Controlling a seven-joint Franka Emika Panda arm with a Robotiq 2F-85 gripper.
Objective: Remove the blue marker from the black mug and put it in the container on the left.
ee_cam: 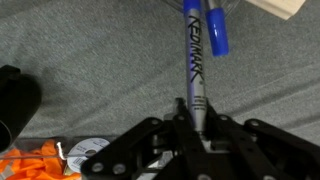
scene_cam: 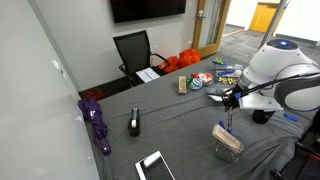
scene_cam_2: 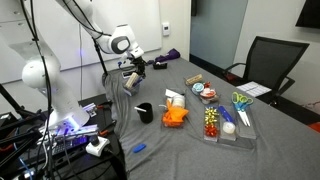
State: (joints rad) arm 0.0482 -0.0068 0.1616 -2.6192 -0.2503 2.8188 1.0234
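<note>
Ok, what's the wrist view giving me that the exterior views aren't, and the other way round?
Wrist view only: the gripper shut on the blue marker, close enough to show the lettering printed on its barrel.

Exterior views only: the whole arm, the office chair, the tablet and the full container near the gripper. The wrist view catches only one corner of it.

Both: the black mug, which sits at the wrist view's left edge, the orange items beside it, and the grey cloth.
</note>
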